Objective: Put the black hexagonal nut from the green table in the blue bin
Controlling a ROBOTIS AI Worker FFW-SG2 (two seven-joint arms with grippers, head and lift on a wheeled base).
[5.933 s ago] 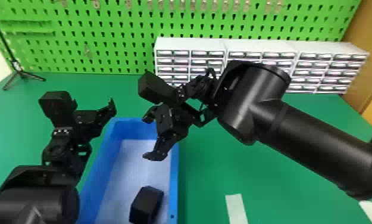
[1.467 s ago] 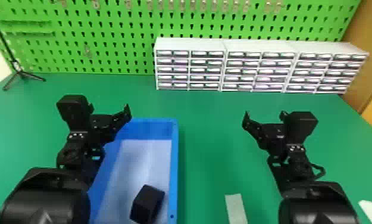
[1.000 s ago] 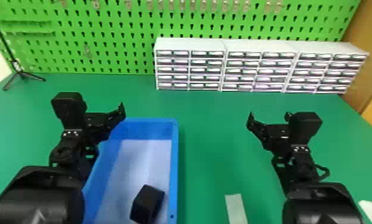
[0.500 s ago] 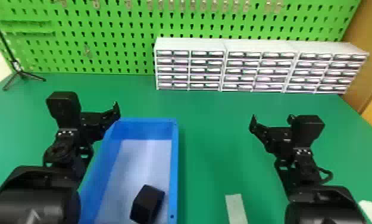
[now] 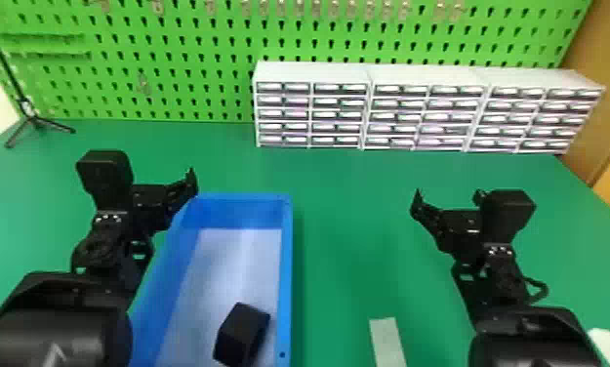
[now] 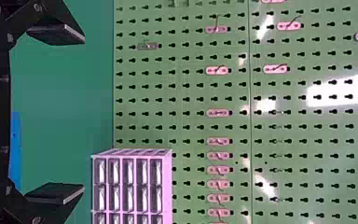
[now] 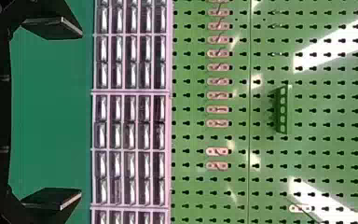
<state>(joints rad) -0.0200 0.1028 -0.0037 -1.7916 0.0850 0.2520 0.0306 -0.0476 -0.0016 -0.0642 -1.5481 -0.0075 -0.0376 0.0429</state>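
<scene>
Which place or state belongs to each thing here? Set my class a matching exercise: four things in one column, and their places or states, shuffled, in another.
Things
1. black hexagonal nut
2. drawer cabinets
3. tripod
4. right hand

Places and states
A. at the back left of the green table
B. inside the blue bin
C. open, with nothing between its fingers
D. in front of the green pegboard, right of centre

Right pairs: 1-B, 2-D, 3-A, 4-C
</scene>
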